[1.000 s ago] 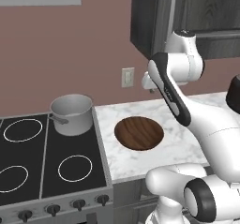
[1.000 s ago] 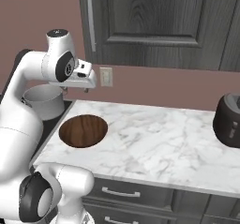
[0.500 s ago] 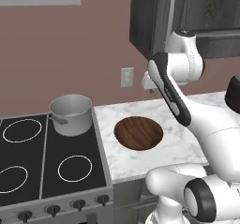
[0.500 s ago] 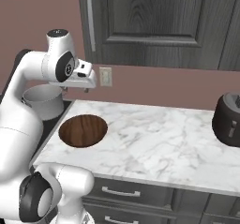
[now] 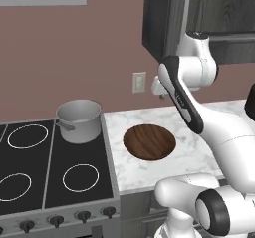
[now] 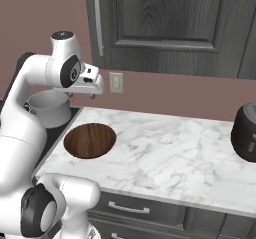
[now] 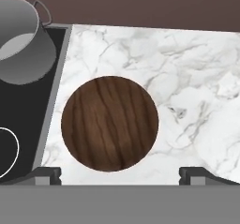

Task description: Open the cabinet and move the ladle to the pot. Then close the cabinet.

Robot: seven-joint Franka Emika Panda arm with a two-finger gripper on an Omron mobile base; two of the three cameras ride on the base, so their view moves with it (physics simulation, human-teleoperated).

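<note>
As the white arm hung raised over the marble counter, its two-finger gripper (image 7: 120, 175) pointed down at the worktop, the two dark fingertips (image 7: 44, 175) spread wide apart at the lower edge of the hand view with nothing between them. From the right base view the hand sat high beside the arm's upper joint, below the dark grey wood-grain wall cabinet (image 6: 175, 28), whose panelled door stood shut. The door's long vertical silver bar handle (image 6: 98, 29) ran down its left edge, above and just right of the hand; the same bar (image 5: 185, 13) showed behind the arm in the left base view.

The silver-grey cylindrical metal pot (image 5: 78, 121) stood on the rear right corner of the black cooktop (image 5: 50, 170), close to the counter edge, its inside appearing empty in the hand view (image 7: 19, 40). Just beside the cooktop, a round brown wooden disc (image 7: 109, 123) lay flat on the white marble counter (image 6: 170, 158), directly beneath the gripper. A pale wall outlet (image 6: 116, 82) was set in the reddish-brown wall behind the disc. A dark rounded appliance (image 6: 246, 132) stood at the counter's far right end, well apart from the disc.
</note>
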